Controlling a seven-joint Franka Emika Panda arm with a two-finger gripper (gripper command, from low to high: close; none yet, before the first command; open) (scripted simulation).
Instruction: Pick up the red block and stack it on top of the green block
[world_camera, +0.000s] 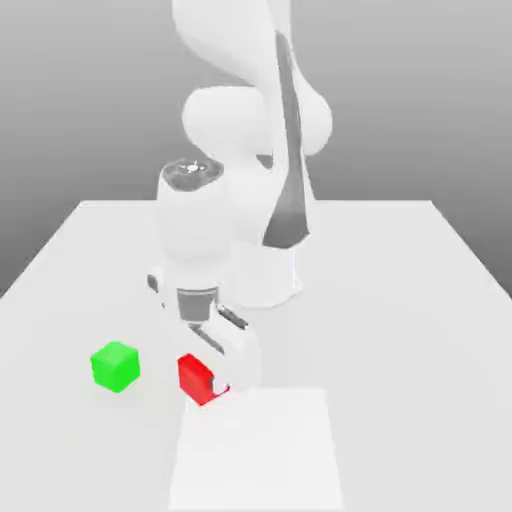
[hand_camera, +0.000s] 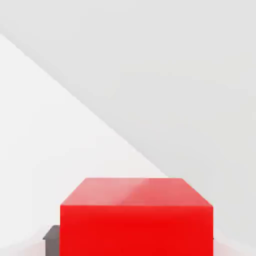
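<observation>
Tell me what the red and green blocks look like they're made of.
Red block: probably hard plastic, glossy; its top face carries a soft pale sheen. Green block: likely the same plain plastic, flat even colour, with no highlight to judge its finish. Being rendered, neither shows any texture.

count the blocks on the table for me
2. The green block sits alone on the table toward the exterior view's left. The red block is just to its right, apart from it, at the gripper. None appears to be hidden.
</observation>
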